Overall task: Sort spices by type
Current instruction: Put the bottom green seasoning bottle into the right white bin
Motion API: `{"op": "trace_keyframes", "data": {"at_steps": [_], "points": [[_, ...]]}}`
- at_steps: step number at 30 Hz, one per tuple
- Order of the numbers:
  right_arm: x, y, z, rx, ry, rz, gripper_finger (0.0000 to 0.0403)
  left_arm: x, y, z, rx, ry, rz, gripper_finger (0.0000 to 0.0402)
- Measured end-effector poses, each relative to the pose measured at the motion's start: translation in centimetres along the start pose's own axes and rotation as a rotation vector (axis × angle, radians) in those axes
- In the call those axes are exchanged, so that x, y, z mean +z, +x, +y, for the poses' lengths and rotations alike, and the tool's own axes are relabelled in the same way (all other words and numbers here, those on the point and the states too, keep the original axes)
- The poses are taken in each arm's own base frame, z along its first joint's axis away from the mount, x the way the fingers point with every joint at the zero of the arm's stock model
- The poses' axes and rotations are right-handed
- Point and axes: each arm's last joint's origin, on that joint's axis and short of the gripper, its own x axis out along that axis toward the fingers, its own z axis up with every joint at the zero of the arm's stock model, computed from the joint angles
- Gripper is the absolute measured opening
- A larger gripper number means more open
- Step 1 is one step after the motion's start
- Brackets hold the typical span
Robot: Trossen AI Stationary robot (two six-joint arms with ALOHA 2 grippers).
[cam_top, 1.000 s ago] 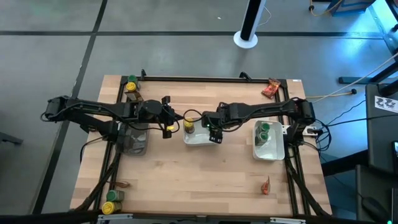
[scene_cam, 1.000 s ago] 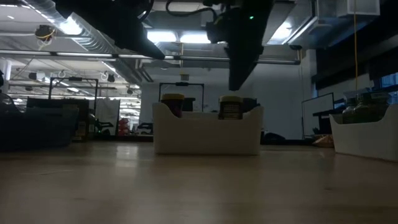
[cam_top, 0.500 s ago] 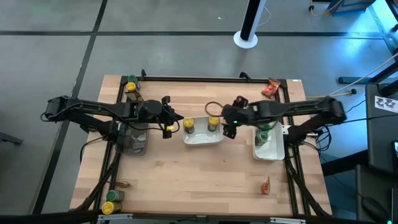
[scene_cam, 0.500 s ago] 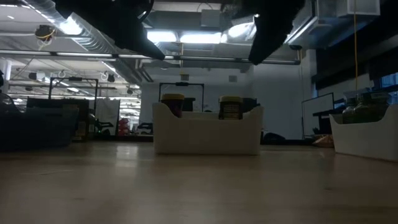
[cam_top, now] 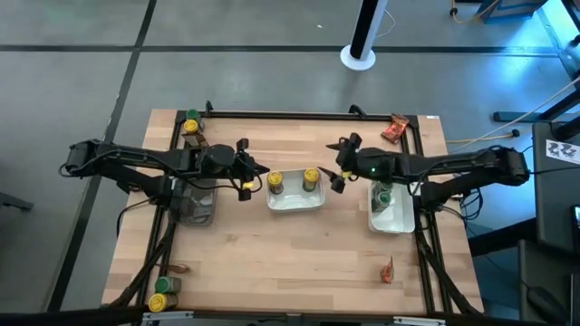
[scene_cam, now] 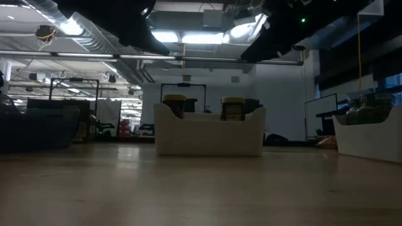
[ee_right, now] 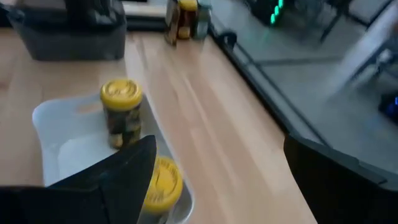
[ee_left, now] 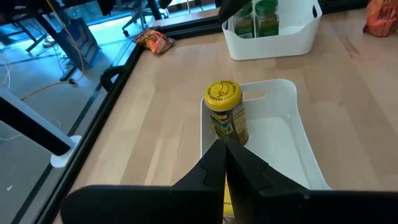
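A: Spices, left to right: four jars are left loose at the table's left corners; the left gripper is seen shut, empty, beside the middle tray.

B: Two yellow-lidded jars are sorted there; the right gripper is spread wide, empty; green-lidded jars are binned in the right tray, packets are left outside.

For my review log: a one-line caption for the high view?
Two yellow-lidded jars stand in the middle white tray; open right gripper beside it.

Two yellow-lidded small spice jars in a white rectangular plastic tray, green-lidded jars, red-orange flat packet, pale wooden table
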Motion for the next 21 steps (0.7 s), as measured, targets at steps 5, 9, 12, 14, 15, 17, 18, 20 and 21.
{"op": "trace_keyframes", "data": {"at_steps": [5, 9, 12, 14, 15, 17, 18, 20, 21], "points": [[0.5, 0.7, -1.0, 0.034, -0.051, -0.103, 0.0351, 0.5, 0.0, 0.3, 0.017, 0.012, -0.028, 0.0006], [0.8, 0.8, -1.5, 0.080, -0.074, -0.153, 0.0351, 1.7, -0.4, 0.7, 0.049, -0.018, -0.039, 0.0044], [0.9, 0.9, -1.6, 0.125, -0.083, -0.169, 0.0351, 3.0, -1.2, 1.0, 0.045, -0.054, -0.006, 0.0102], [0.9, 0.9, -1.6, 0.155, -0.094, -0.175, 0.0351, 3.9, -1.8, 1.2, 0.033, -0.052, 0.040, 0.0146], [0.9, 0.9, -1.5, 0.175, -0.096, -0.180, 0.0351, 4.4, -2.3, 1.2, 0.025, -0.050, 0.066, 0.0168], [0.9, 0.9, -1.4, 0.222, -0.098, -0.189, 0.0351, 5.8, -3.1, 0.9, 0.004, -0.046, 0.096, 0.0207], [0.9, 0.8, -1.3, 0.248, -0.093, -0.192, 0.0351, 6.5, -3.5, 0.6, -0.017, -0.034, 0.110, 0.0224], [1.0, 0.8, -1.1, 0.307, -0.079, -0.200, 0.0351, 8.0, -3.9, -0.7, -0.074, 0.010, 0.141, 0.0248], [1.0, 0.8, -1.1, 0.334, -0.076, -0.205, 0.0351, 8.7, -3.9, -1.5, -0.096, 0.037, 0.156, 0.0255]]}}
